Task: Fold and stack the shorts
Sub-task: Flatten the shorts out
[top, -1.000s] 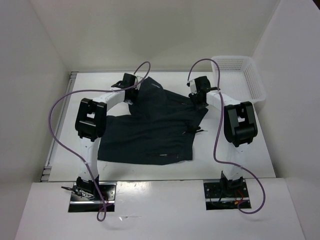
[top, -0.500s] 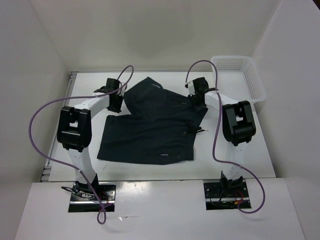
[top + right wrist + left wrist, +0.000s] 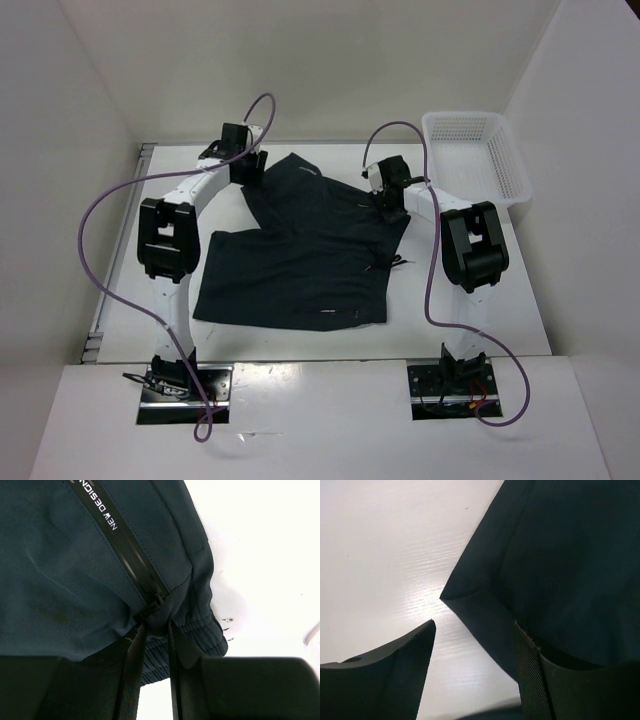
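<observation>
The black shorts (image 3: 300, 250) lie spread on the white table, one leg folded up toward the back. My left gripper (image 3: 243, 165) is open at the far left corner of the cloth. In the left wrist view the folded hem corner (image 3: 470, 592) lies just ahead of the open gripper (image 3: 475, 640), and its right finger rests over the dark fabric. My right gripper (image 3: 388, 195) is shut on the shorts' waistband; in the right wrist view the gripper (image 3: 156, 630) pinches the cloth (image 3: 75, 570) below a zipper with white lettering (image 3: 107, 510).
A white mesh basket (image 3: 478, 150) stands at the back right, beside the right arm. White walls close the table at the back and both sides. Purple cables loop over both arms.
My left gripper has moved from the shorts' upper edge out to the left and then back toward the far left corner. The right gripper has drifted slightly left and back, holding the cloth.
</observation>
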Robot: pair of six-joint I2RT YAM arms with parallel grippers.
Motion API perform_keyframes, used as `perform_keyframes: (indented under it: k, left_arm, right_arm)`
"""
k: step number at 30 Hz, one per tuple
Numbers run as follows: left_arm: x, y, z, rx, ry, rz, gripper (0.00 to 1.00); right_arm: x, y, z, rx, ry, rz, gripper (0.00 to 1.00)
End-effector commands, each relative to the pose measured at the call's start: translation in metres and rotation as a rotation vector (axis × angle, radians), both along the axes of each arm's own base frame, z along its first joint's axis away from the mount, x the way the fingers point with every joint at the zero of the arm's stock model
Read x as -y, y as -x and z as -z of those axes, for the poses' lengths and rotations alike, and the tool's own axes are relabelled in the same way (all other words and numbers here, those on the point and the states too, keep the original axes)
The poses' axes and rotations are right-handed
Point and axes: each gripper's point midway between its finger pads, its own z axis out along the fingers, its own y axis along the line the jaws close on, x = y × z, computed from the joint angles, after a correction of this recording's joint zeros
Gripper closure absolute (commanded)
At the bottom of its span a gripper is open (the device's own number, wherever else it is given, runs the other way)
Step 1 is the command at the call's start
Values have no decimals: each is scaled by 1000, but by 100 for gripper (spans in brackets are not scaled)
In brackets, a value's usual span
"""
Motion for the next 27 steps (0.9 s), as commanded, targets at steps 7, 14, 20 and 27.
perform_keyframes:
  k: [7,14,20,27]
  left_arm:
    - [3,-16,45,-33,-56,-20,27]
    - [8,-16,61,-57,-61,-10,50]
    - [5,-1,66,-83,-67,-9,94]
    - [-32,14,28,-67,-69,-76,94]
  right_arm:
    - [-5,-3,-19,46,-12,-33,71]
    - [-4,1,-19,37,-10,-33,71]
    - [-3,3,-16,29,-3,-41,71]
    - [-2,1,-17,42,7,-43,71]
